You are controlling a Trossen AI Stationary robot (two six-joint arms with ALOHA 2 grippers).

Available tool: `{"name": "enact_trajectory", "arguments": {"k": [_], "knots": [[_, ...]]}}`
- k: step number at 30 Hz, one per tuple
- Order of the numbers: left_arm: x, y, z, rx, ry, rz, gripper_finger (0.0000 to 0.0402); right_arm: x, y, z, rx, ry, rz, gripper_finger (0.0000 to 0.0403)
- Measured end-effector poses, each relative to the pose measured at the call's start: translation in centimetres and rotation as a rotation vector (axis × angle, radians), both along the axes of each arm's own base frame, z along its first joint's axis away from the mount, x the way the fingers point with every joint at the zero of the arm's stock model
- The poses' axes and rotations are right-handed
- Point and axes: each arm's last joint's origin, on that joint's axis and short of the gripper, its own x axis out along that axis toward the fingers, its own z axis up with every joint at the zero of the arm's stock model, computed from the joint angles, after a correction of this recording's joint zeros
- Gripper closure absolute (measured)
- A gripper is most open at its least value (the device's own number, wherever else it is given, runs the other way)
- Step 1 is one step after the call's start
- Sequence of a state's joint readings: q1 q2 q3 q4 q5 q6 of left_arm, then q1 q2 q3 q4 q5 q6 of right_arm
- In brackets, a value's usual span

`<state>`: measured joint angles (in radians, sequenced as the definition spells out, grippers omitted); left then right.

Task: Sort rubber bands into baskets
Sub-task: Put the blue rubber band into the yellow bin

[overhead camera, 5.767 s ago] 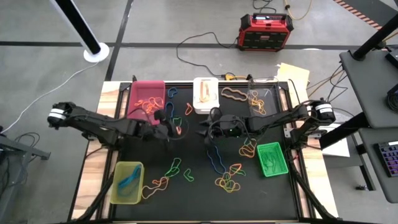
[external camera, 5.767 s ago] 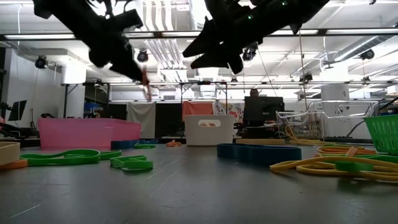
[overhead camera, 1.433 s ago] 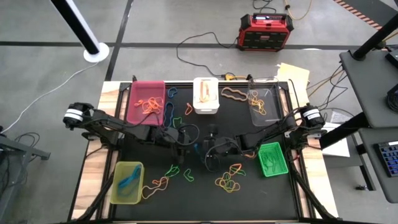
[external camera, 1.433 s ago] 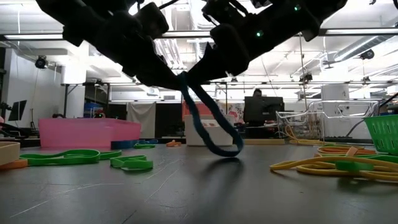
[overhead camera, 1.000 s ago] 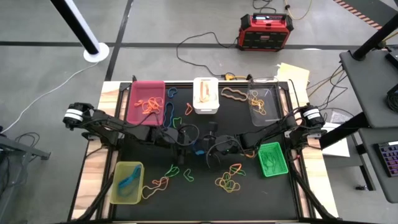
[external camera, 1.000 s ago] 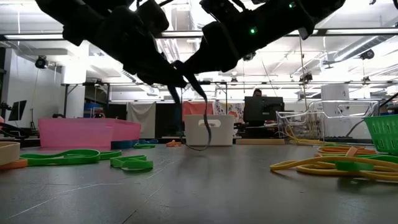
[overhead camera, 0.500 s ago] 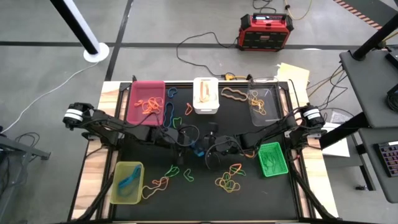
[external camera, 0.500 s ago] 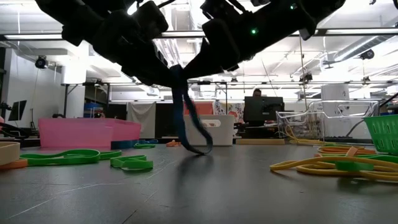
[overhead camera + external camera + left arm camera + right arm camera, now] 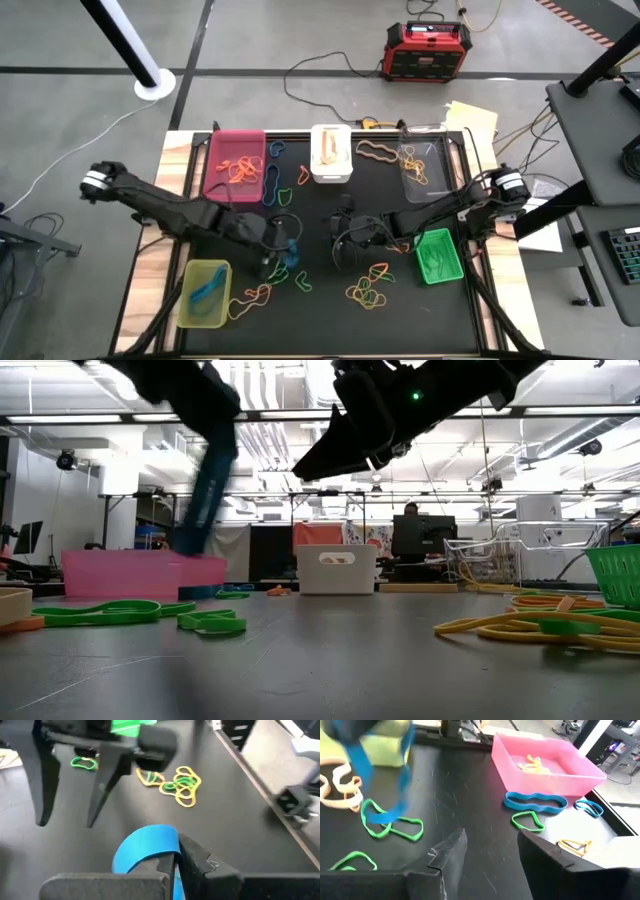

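Observation:
My left gripper (image 9: 283,252) is over the middle of the black mat, shut on a blue rubber band (image 9: 292,250); the band also shows in the left wrist view (image 9: 145,852). My right gripper (image 9: 338,248) hovers just to its right, open and empty; in its wrist view (image 9: 487,851) the blue band (image 9: 375,785) hangs ahead of it. The pink basket (image 9: 235,160), white basket (image 9: 330,152) and clear basket (image 9: 420,165) stand along the far edge. The green basket (image 9: 437,255) is at the right, and the yellow-green basket (image 9: 203,293) at the near left. My left gripper pinches the blue band's upper end (image 9: 172,862) between its two fingers, coming from above. The band hangs below the fingers as a slack loop (image 9: 203,490). Its lower end (image 9: 185,550) is clear of the mat.
Loose bands lie on the mat: a yellow, orange and green tangle (image 9: 368,290) at the near right, green ones (image 9: 300,282) and orange ones (image 9: 255,293) at the near middle, blue ones (image 9: 270,180) beside the pink basket, and a tan one (image 9: 377,152) at the far edge.
The blue band hung between both grippers over the middle of the mat. It has come away from my right gripper. My left gripper has carried it toward the near edge and a little left, with the band swinging below it. My right gripper has stayed near the middle.

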<state>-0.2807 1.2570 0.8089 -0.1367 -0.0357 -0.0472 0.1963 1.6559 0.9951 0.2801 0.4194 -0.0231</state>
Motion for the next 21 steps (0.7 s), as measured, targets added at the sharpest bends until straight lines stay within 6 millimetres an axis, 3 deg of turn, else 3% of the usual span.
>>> {"name": "enact_trajectory", "arguments": {"k": [5, 9, 21], "knots": [[-1.8, -0.9, 3.8, -0.050, 0.057, -0.006, 0.0401, 0.0, 0.1, 0.1, 0.007, -0.003, -0.001, 0.0220], [-3.4, -1.7, 5.6, -0.104, 0.199, 0.027, 0.0402, -0.1, 0.1, -0.1, 0.025, 0.014, -0.010, 0.0218], [-8.6, -5.0, 8.1, -0.176, 0.700, 0.228, 0.0402, -0.1, 0.1, -0.1, 0.026, 0.011, -0.009, 0.0218]]}}
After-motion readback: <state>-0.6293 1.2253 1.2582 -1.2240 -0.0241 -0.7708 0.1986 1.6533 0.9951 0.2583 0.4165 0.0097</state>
